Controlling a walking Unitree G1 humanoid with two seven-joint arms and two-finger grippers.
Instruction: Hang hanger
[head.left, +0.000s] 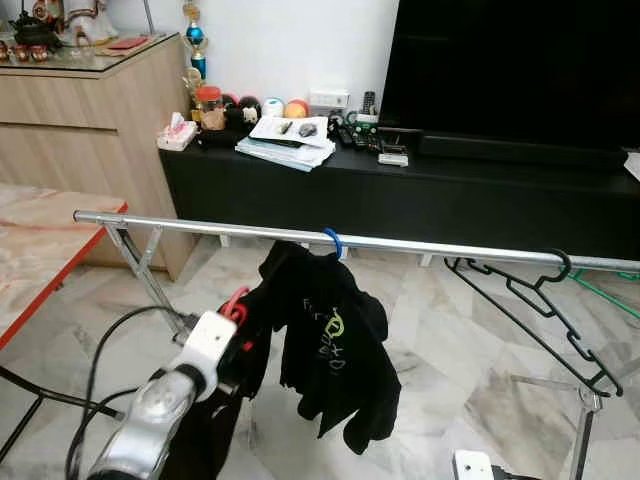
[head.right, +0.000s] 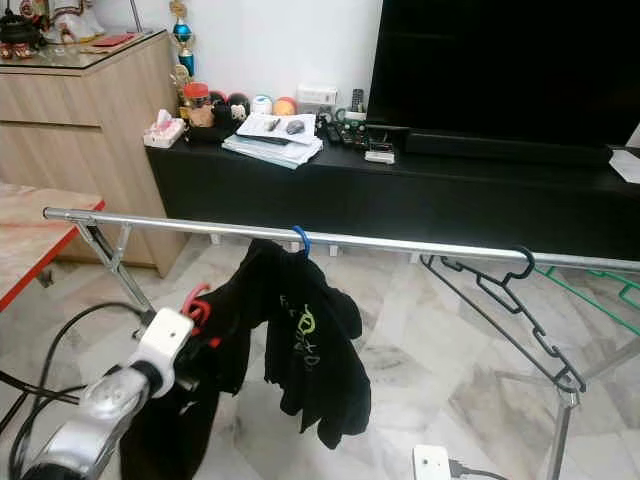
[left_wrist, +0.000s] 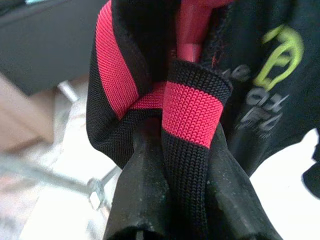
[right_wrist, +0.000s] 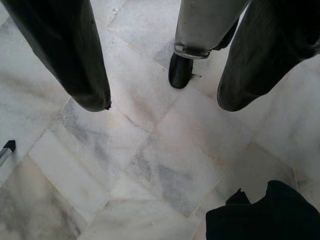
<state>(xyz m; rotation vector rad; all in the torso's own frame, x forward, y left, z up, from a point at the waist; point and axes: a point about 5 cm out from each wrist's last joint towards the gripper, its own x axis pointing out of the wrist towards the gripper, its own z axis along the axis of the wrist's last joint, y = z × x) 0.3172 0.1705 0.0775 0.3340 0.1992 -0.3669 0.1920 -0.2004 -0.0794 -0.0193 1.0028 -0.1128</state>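
A silver rail (head.left: 200, 227) of a drying rack crosses in front of me. On it a blue hanger hook (head.left: 333, 241) carries a black T-shirt (head.left: 330, 345) with green print. Further right on the rail hangs an empty black hanger (head.left: 540, 290). My left gripper (left_wrist: 187, 150) is shut on a red hanger (head.left: 235, 303) and on the black-and-red collar (left_wrist: 192, 107) of the dark garment on it. It holds them below the rail, left of the T-shirt. My right gripper (right_wrist: 160, 95) is open and points down at the marble floor.
A black TV console (head.left: 420, 195) with a large TV (head.left: 510, 70) stands behind the rack. A wooden cabinet (head.left: 90, 110) is at the back left and a red-edged table (head.left: 40, 255) at the left. The rack's castor leg (right_wrist: 182, 67) and black cables (head.left: 100, 370) lie near me.
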